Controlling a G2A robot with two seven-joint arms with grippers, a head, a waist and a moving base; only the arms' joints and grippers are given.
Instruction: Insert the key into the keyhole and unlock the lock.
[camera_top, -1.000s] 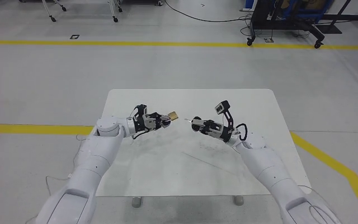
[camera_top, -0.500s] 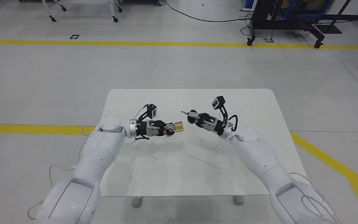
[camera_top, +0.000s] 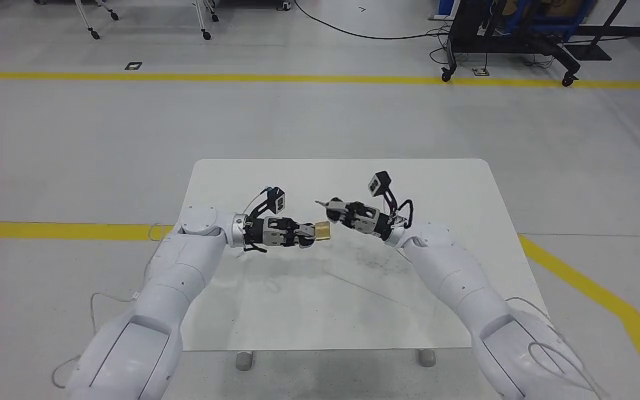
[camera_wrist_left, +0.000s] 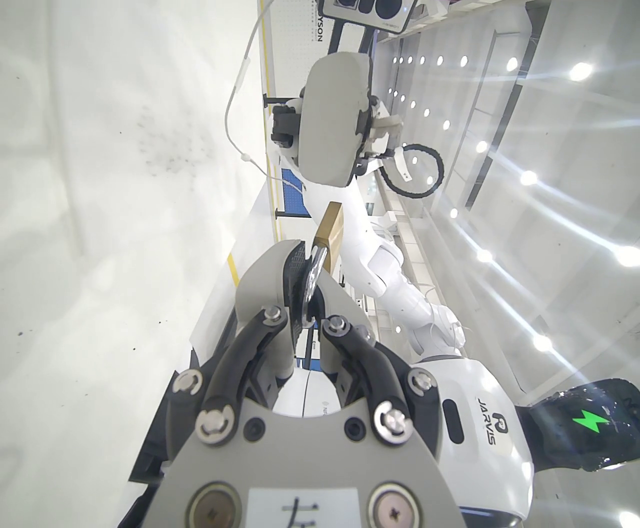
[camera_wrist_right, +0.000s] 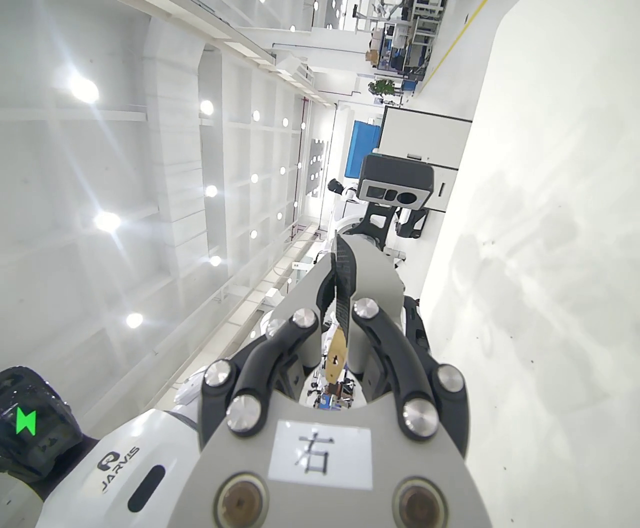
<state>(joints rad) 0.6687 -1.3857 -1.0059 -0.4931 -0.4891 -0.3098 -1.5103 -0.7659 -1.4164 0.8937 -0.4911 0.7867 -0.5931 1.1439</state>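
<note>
A brass padlock hangs over the middle of the white table, and my left gripper is shut on its steel shackle. In the left wrist view the lock body sticks out past the left gripper, its far end towards the right gripper's grey finger. My right gripper sits just beyond the padlock, a small gap apart, shut on the key. The lock's brass end with the keyhole shows between the right gripper's fingers; the key's blade is hidden from that view.
The white table bears faint scuff marks near its middle and lies bare around both arms. The left arm's wrist camera sits close in front of the right gripper.
Both grippers have closed in on each other above the table's middle. The left one carried the padlock rightward; the right one brought the key leftward and farther back, close to the lock.
</note>
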